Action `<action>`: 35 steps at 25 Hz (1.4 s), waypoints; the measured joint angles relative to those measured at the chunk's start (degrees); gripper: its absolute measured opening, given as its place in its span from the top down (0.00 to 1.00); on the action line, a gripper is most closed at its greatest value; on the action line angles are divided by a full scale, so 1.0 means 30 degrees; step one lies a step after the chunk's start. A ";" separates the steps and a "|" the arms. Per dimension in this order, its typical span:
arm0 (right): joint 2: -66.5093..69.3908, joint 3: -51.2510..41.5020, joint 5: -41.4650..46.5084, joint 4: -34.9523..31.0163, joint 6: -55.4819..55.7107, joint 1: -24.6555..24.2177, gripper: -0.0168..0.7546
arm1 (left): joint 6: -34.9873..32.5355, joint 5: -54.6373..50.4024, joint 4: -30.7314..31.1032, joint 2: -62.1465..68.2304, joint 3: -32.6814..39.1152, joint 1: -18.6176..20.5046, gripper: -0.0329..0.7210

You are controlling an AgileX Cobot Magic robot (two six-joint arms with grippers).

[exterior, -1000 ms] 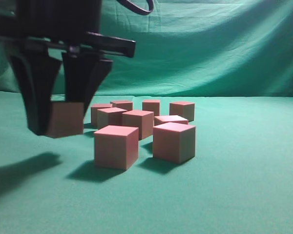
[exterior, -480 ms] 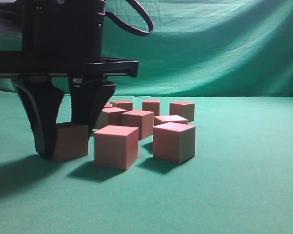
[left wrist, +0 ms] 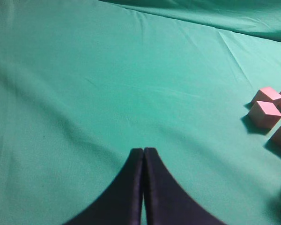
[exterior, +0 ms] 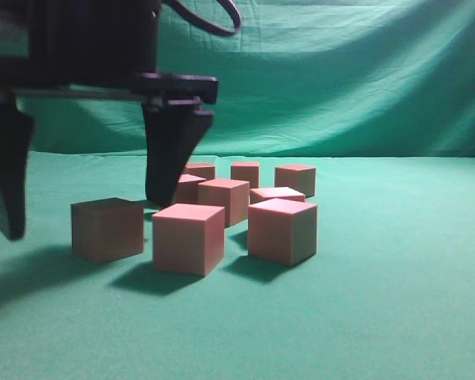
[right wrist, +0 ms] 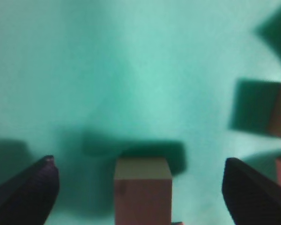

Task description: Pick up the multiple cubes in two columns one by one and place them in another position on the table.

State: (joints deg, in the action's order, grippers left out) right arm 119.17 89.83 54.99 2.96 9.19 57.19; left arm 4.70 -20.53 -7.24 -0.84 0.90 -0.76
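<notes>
A draped, wrinkled green backdrop cloth [exterior: 356, 79] hangs behind the scene, filling the upper part of the exterior view. Broad soft folds sweep across it, and its lower edge runs level across the frame.

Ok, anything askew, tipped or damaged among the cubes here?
Nothing stands out. The released cube sits flat on the table, between the open right gripper fingers, and the other cubes stand upright.

Draped, wrinkled green backdrop cloth [exterior: 340, 79], softly lit from above.
</notes>
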 joint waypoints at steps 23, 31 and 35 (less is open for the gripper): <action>-0.7176 1.2992 0.5988 0.0161 -0.1966 0.0345 0.98 | 0.0000 0.0000 0.0000 0.0000 0.0000 0.0000 0.96; -1.0712 1.2669 0.6151 -0.1146 -0.4329 0.2916 0.98 | 0.0000 0.0000 0.0000 0.0000 0.0000 0.0000 0.96; -1.3435 1.0165 0.6151 -0.0850 -0.3634 0.3101 0.98 | 0.0000 0.0000 0.0000 0.0000 0.0000 0.0000 0.96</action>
State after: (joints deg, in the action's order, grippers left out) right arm 78.86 120.32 73.45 0.40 -1.72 66.49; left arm 4.70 -20.53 -7.24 -0.84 0.90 -0.76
